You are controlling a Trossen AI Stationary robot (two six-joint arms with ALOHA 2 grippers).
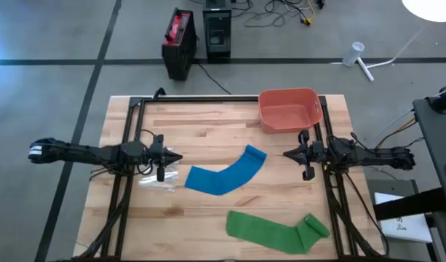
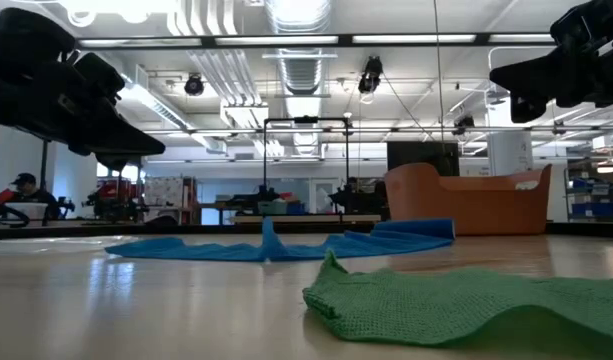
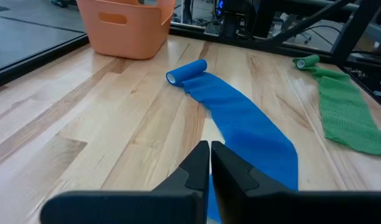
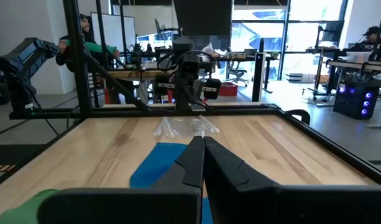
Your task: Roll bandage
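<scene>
A wooden table seen from above, with a dark robot arm reaching in from each side. Near the left edge, the left hand hangs above the wood with its fingers pressed together, holding nothing. Just beside it lies a scrap of clear plastic wrap. A blue bandage lies unrolled in a curved strip at the middle of the table, its near end close to the left hand but not touching it, its far end still curled into a small roll. A green bandage lies loose along the front edge. An orange bin sits at the back edge. Near the right edge, the right hand hovers, fingers together and empty, just beyond the blue bandage's rolled end.
</scene>
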